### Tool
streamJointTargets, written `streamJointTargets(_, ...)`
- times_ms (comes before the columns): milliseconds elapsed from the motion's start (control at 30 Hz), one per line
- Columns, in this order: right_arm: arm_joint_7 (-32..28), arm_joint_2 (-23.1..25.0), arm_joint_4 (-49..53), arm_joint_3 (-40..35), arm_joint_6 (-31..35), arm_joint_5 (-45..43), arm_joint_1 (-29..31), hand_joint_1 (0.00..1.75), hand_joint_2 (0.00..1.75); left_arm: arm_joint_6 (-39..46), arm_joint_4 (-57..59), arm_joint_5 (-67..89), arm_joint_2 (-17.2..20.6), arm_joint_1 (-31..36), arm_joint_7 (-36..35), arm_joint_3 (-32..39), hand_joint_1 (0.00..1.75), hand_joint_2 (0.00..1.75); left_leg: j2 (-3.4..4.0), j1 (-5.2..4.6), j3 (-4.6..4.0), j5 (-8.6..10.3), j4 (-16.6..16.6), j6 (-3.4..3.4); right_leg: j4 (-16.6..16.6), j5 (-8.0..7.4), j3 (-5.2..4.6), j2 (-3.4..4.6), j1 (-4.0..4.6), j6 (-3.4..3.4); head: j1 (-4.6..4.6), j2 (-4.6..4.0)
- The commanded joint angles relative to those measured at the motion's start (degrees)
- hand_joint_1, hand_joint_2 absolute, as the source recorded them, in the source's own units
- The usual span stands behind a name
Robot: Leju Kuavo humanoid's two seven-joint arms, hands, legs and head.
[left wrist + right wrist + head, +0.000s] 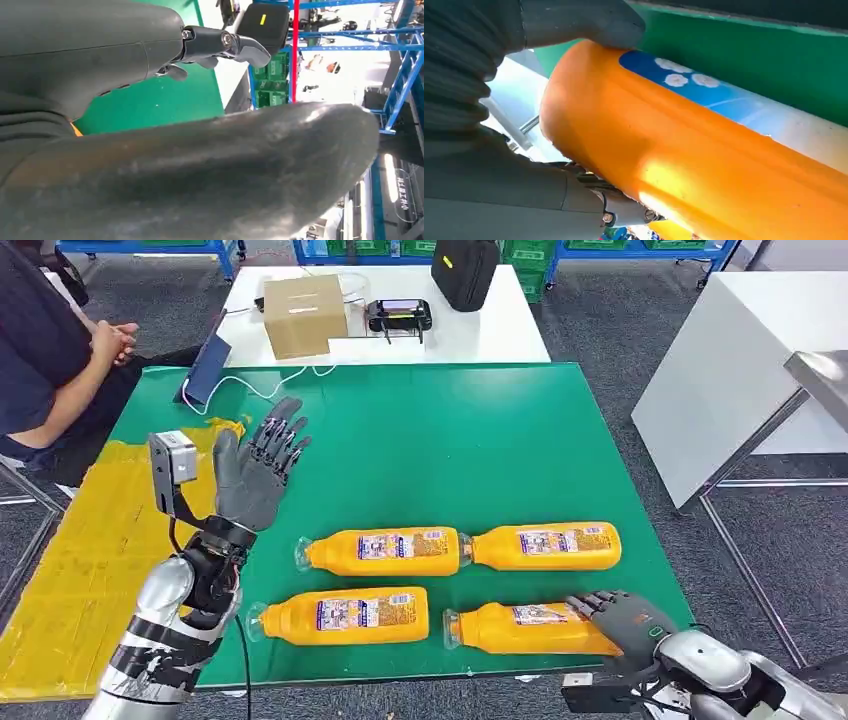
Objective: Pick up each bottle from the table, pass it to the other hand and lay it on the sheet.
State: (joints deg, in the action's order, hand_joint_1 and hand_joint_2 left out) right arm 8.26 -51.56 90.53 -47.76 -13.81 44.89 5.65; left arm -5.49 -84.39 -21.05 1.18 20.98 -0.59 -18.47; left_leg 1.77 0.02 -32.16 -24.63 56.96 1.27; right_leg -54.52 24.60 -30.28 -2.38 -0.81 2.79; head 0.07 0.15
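Here we see the right robot hand (622,619) gripping the near-right orange bottle (525,629) where it lies on the green counter (450,440), while the left robot hand (256,468) hovers raised, fingers spread wide, holding nothing.

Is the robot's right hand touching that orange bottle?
Touching. The right wrist view shows the right hand wrapped around the bottle, thumb pressed on it.

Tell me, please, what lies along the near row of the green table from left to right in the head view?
Left arm → near-left bottle → near-right bottle → right hand, wrapped around that bottle's base.
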Motion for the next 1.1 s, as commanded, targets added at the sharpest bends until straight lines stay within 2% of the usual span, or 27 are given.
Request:
streamJointTargets(33, 1.9, 1.9, -4.5, -4.4, -3.4, -0.8, -7.9, 1.75, 1.75, 0.5, 3.4, 0.0, 0.0, 2.7, -1.2, -2.1, 0.0, 0.0, -0.67, 0.14, -0.26, 0.17, -0.1, -0.08, 0.2, -0.05, 0.02, -0.36, 0.14, -0.11, 0.02, 0.0)
streamJointTargets(200, 3.1, 4.3, -6.0, -3.3, -2.2, -3.7, -8.0, 1.75, 1.75, 0.9, 2.9, -0.2, 0.6, 2.3, -1.7, -1.8, 0.0, 0.0, -0.58, 0.17, -0.2, 0.14, -0.1, -0.08, 0.3, -0.06, 0.11, -0.3, 0.15, -0.09, 0.02, 0.0)
streamJointTargets(300, 2.5, 4.1, -7.0, -3.3, -1.3, -4.0, -8.2, 1.75, 1.75, 0.1, 3.5, -0.2, 1.5, 1.3, -0.1, -1.4, 0.0, 0.0, -0.42, 0.17, -0.04, 0.07, -0.1, -0.04, 0.4, -0.06, 0.23, -0.19, 0.15, -0.07, 0.04, 0.0)
streamJointTargets(333, 2.0, 5.6, -7.2, -2.3, 0.3, -5.3, -8.3, 1.75, 1.75, -0.4, 3.4, -0.2, 1.2, 1.6, 0.4, -1.1, 0.0, 0.0, -0.55, 0.16, -0.15, 0.15, -0.2, -0.07, 0.4, -0.1, 0.14, -0.23, 0.14, -0.11, 0.02, 0.0)
streamJointTargets(400, 5.9, 13.2, -6.5, 4.5, 4.1, -16.3, -10.0, 1.75, 1.75, 2.6, -1.2, 0.3, 1.9, -1.4, -0.7, 1.7, 0.0, 0.0, -0.39, 0.21, 0.0, 0.05, -0.1, -0.04, 0.4, -0.06, 0.27, -0.18, 0.19, -0.07, 0.02, 0.0)
streamJointTargets(433, 7.3, 17.2, -4.7, 6.9, 7.1, -19.6, -10.7, 1.75, 1.75, 3.0, -3.3, -0.1, 2.9, -3.5, -0.7, 3.2, 0.0, 0.0, -0.46, 0.24, -0.13, 0.15, -0.2, -0.08, 0.4, -0.13, 0.15, -0.17, 0.23, -0.13, 0.04, 0.0)
streamJointTargets(467, 9.3, 21.0, -2.5, 10.0, 10.6, -23.5, -12.1, 1.75, 1.75, 4.5, -5.9, 0.5, 3.1, -5.8, -1.0, 5.3, 0.0, 0.0, -0.21, 0.3, 0.04, 0.06, -0.2, -0.07, 0.5, -0.13, 0.27, 0.01, 0.27, -0.11, 0.04, 0.0)
streamJointTargets(500, 8.5, 23.8, 2.8, 12.6, 16.5, -28.7, -15.1, 1.75, 1.75, 4.9, -8.9, 0.7, 3.9, -10.6, 0.1, 8.5, 0.0, 0.0, -0.2, 0.3, -0.02, 0.13, -0.3, -0.11, 0.5, -0.18, 0.19, 0.11, 0.28, -0.15, 0.07, 0.0)
streamJointTargets(567, 8.5, 24.8, 10.8, 13.5, 20.4, -33.0, -17.5, 1.75, 1.75, 4.6, -11.7, 0.6, 3.6, -15.4, 1.2, 11.9, 0.0, 0.0, 0.21, 0.33, -0.01, 0.04, -0.4, -0.19, 0.5, -0.19, 0.28, 0.58, 0.35, -0.22, 0.07, 0.0)
streamJointTargets(600, 8.8, 24.0, 15.4, 13.4, 21.4, -33.0, -18.4, 1.75, 1.75, 4.4, -13.1, 0.5, 3.2, -17.4, 1.1, 12.5, 0.0, 0.0, 0.21, 0.28, 0.04, -0.1, -0.3, -0.18, 0.3, -0.14, 0.81, 0.44, 0.29, -0.23, 0.04, 0.0)
streamJointTargets(633, 8.9, 23.7, 18.1, 13.8, 22.4, -32.5, -19.1, 1.75, 1.75, 4.4, -13.9, 0.3, 2.5, -18.4, 1.1, 12.8, 0.0, 0.0, 0.33, 0.26, -0.04, -0.14, -0.3, -0.24, 0.2, -0.08, 0.61, 0.59, 0.28, -0.29, 0.04, 0.0)
streamJointTargets(733, 7.2, 25.7, 23.2, 15.9, 24.4, -31.3, -20.5, 1.75, 1.75, 4.3, -17.5, -0.8, 0.4, -21.3, 2.6, 13.1, 0.0, 0.0, 0.14, 0.16, -0.48, -0.14, 0.0, -0.25, -0.3, 0.06, 0.01, 0.29, 0.19, -0.24, -0.07, 0.0)
streamJointTargets(767, 6.6, 26.6, 24.0, 16.4, 24.5, -30.8, -20.7, 1.75, 1.75, 4.3, -18.5, -0.5, 0.2, -22.1, 3.2, 12.9, 0.0, 1.75, 0.06, 0.17, -0.76, -0.04, 0.0, -0.23, -0.3, -0.01, -0.22, 0.19, 0.2, -0.19, -0.02, 0.0)
streamJointTargets(900, 4.8, 29.2, 25.0, 17.4, 24.5, -27.6, -21.2, 1.75, 1.75, 3.8, -21.2, 0.3, -0.9, -24.6, 3.3, 10.6, 0.0, 1.75, -0.1, 0.18, -1.45, 0.13, 0.0, -0.33, -0.4, -0.02, -0.82, 0.02, 0.22, -0.18, 0.02, 0.0)
streamJointTargets(1100, 2.8, 35.6, 19.4, 19.4, 22.2, -26.8, -16.3, 1.75, 1.75, 2.1, -22.5, -2.1, -2.9, -24.7, 1.8, 4.7, 0.0, 1.75, -0.21, 0.11, -1.47, 0.15, 0.0, -0.35, -0.3, -0.01, -0.81, 0.01, 0.16, -0.23, 0.02, 0.0)
